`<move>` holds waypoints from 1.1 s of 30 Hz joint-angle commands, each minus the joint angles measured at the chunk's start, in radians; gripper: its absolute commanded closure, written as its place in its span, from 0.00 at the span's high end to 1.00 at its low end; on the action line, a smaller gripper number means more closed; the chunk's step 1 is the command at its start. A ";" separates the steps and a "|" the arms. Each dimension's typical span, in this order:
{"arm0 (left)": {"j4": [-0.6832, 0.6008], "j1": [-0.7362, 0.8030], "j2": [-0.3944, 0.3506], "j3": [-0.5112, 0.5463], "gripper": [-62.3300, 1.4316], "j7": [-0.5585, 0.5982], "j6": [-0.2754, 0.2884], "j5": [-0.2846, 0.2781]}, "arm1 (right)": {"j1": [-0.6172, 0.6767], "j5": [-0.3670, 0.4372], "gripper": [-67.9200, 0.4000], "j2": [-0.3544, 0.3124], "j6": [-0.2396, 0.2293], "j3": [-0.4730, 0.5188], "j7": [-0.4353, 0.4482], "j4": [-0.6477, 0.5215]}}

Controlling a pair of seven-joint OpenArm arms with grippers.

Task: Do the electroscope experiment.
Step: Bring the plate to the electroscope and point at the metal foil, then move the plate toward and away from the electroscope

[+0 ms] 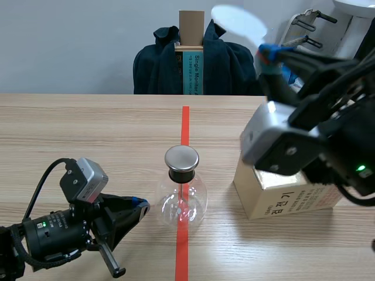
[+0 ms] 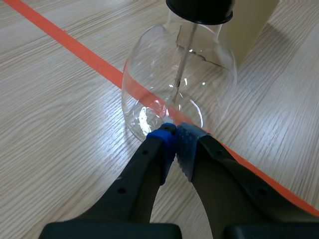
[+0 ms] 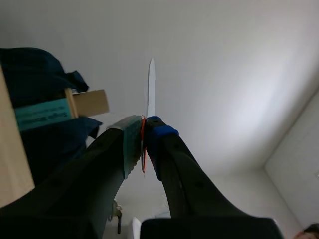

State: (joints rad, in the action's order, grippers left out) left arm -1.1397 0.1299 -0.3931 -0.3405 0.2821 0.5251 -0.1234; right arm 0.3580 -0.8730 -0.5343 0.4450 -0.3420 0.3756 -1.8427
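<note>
The electroscope, a clear glass flask [image 1: 181,199] with a black stopper and a round metal cap [image 1: 181,158], stands on the red tape line. A thin rod hangs inside the flask [image 2: 179,84]. My left gripper [image 1: 140,206] is held low over the table just left of the flask, shut on nothing, its tips [image 2: 174,137] at the flask's side. My right gripper [image 1: 268,54] is raised high at the right, shut on a thin white plate [image 1: 237,23]. The right wrist view shows this plate [image 3: 150,84] edge-on, sticking out past the gripper [image 3: 143,137].
A tan cardboard box [image 1: 284,199] stands right of the flask, under the right arm, and shows behind the flask as the box [image 2: 249,25]. A chair with a dark jacket [image 1: 193,64] and a box stands across the table.
</note>
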 commanded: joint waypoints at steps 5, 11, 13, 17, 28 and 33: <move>-0.019 0.000 0.006 0.002 0.07 0.017 -0.002 0.006 | -0.043 -0.045 0.02 0.036 -0.039 -0.040 0.069 0.094; -0.019 0.000 0.010 0.002 0.07 0.013 -0.006 0.013 | -0.042 -0.101 0.02 0.053 -0.129 -0.045 0.159 0.167; -0.019 0.000 0.010 0.002 0.07 0.013 -0.006 0.013 | -0.042 -0.116 0.02 0.053 -0.141 -0.045 0.175 0.186; -0.019 0.000 0.010 0.002 0.07 0.013 -0.006 0.013 | -0.042 -0.124 0.02 0.053 -0.148 -0.045 0.193 0.206; -0.019 0.000 0.010 0.002 0.07 0.013 -0.006 0.013 | -0.042 -0.138 0.02 0.052 -0.145 -0.045 0.200 0.219; -0.019 0.000 0.010 0.002 0.07 0.013 -0.006 0.013 | -0.024 -0.160 0.02 0.045 -0.115 -0.045 0.226 0.220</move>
State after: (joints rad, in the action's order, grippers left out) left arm -1.1358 0.1280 -0.3878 -0.3401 0.2817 0.5175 -0.1017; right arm 0.3290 -1.0344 -0.4770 0.3206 -0.3943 0.5941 -1.6203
